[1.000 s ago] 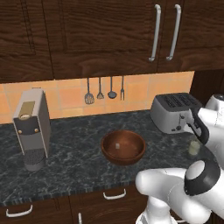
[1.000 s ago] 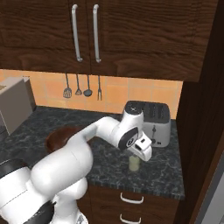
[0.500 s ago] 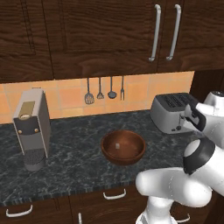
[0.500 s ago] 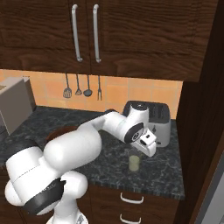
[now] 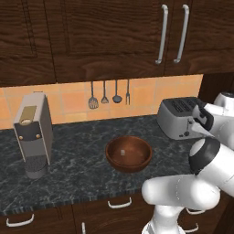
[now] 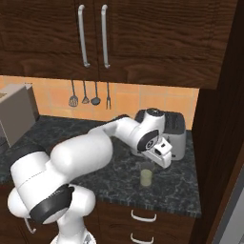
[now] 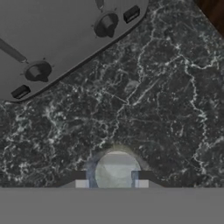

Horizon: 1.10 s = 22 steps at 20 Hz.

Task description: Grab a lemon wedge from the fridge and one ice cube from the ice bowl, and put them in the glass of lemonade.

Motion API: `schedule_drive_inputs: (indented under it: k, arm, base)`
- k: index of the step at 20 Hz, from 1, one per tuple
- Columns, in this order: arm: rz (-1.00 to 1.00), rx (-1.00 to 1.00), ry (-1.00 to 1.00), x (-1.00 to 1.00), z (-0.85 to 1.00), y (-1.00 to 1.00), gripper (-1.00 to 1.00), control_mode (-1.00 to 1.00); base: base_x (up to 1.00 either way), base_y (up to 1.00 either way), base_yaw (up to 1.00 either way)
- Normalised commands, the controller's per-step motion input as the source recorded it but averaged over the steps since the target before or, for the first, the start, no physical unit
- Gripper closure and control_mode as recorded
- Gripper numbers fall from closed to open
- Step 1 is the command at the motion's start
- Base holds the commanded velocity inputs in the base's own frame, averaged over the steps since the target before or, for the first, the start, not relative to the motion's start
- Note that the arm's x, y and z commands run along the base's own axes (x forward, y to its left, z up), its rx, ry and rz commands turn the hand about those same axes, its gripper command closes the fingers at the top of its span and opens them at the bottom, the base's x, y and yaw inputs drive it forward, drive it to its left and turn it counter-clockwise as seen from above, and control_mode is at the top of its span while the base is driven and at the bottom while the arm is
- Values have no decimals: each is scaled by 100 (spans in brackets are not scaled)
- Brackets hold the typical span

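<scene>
Gripper (image 6: 163, 157) hangs just above the glass (image 6: 146, 177), jaws narrow; whether they pinch anything I cannot tell. Left to right: bowl (image 5: 129, 153) (one cube (image 5: 122, 152) inside), toaster (image 5: 178, 118). Centre over the rim before releasing.

The countertop (image 5: 82, 151) is showing as dark polished stone with pale marbled veins. The ice bowl (image 5: 129, 153) is looking like smooth reddish-brown wood with a soft sheen. The toaster (image 5: 179, 118) is appearing as brushed grey metal, matt, with dark plastic knobs. The glass of lemonade (image 6: 146, 177) is reading as clear glass. The cabinets (image 5: 91, 36) are showing dark grained wood with satin metal handles (image 5: 160, 34). The coffee machine (image 5: 32, 132) is looking like matt grey plastic.
</scene>
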Motion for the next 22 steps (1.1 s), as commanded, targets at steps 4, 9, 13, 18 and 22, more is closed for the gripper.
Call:
schedule_drive_inputs:
  k: [4, 9, 13, 18, 22]
  arm:
    - [0, 0, -13, -19, -1, -8, 100, -100]
    - [0, 0, -13, 0, 0, 0, 100, -100]
    - [0, 0, -22, -5, 0, 0, 100, -100]
    - [0, -1, -8, -1, -4, -2, 100, -100]
    - [-9, -12, 0, 0, 0, 1, 100, -100]
  base:
    - [0, 0, 0]
    - [0, 0, 0]
    - [0, 0, 0]
    - [0, 0, 0]
    - [0, 0, 0]
